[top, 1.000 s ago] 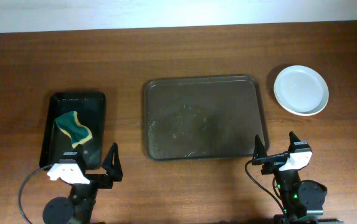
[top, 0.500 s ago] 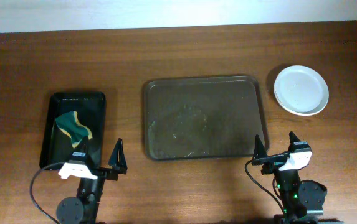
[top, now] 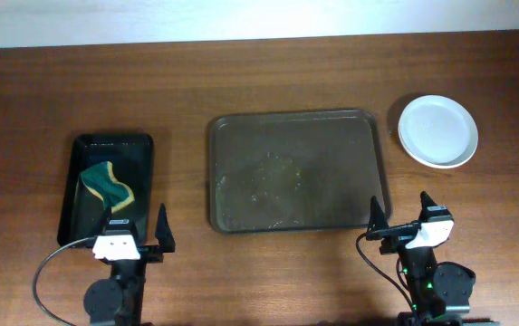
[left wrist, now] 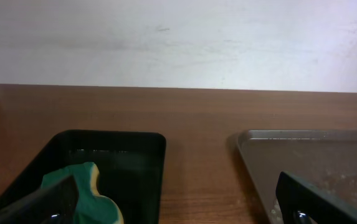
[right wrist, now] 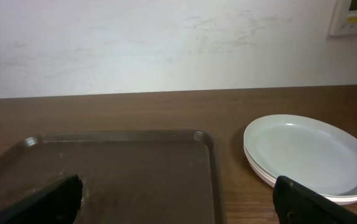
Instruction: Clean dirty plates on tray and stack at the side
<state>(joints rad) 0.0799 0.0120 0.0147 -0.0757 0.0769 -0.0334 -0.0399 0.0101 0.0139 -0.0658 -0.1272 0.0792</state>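
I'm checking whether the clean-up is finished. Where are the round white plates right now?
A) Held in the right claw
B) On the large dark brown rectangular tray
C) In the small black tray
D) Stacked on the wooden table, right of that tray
D: the round white plates sit stacked on the wooden table, right of the large dark brown rectangular tray, which holds no plates.

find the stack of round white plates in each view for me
Overhead: stack of round white plates at upper right, just right of the large dark brown rectangular tray.
Left wrist: not in it; only the tray's left part shows.
Right wrist: right side, beside the tray.
Shared landmark: the tray.
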